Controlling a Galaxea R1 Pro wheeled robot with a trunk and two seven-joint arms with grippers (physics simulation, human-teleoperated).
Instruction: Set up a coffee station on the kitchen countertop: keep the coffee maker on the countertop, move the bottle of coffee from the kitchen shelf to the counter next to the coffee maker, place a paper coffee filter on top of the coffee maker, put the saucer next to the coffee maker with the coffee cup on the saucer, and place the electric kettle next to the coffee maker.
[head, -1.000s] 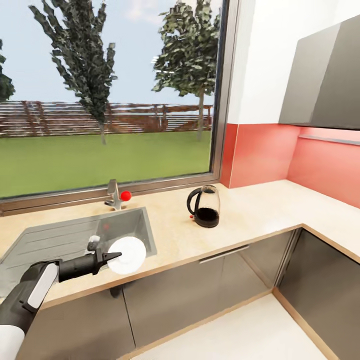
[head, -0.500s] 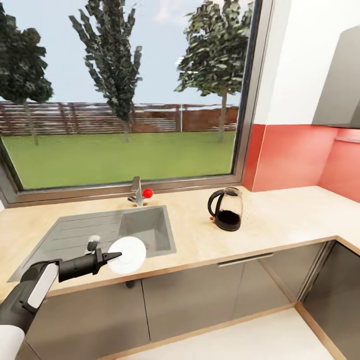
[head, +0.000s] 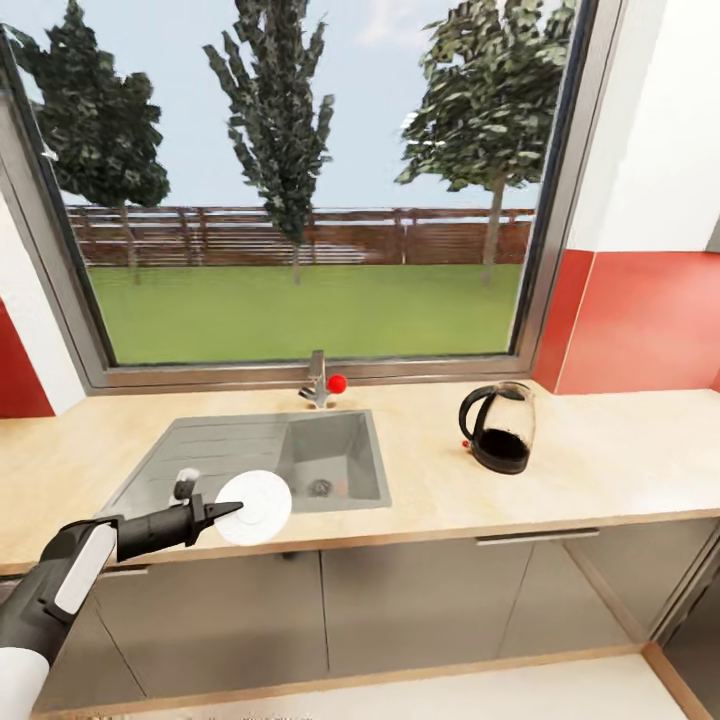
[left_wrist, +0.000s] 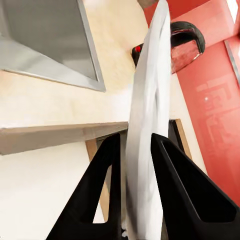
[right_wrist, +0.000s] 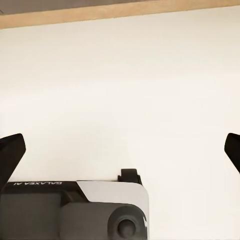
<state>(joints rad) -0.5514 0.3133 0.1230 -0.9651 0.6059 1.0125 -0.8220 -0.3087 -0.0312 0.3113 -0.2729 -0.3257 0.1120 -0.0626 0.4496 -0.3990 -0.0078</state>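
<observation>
Saucer (left_wrist: 147, 115) (seen edge-on) is in left tool's (left_wrist: 136, 145) grip.

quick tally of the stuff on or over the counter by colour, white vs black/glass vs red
white: 1, the saucer held in the left gripper
black and glass: 1, the kettle on the countertop
red: 1, the knob by the tap
total: 3

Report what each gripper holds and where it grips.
The left gripper pinches the saucer by its rim, edge-on between the fingers. The right gripper is open, holding nothing.
</observation>
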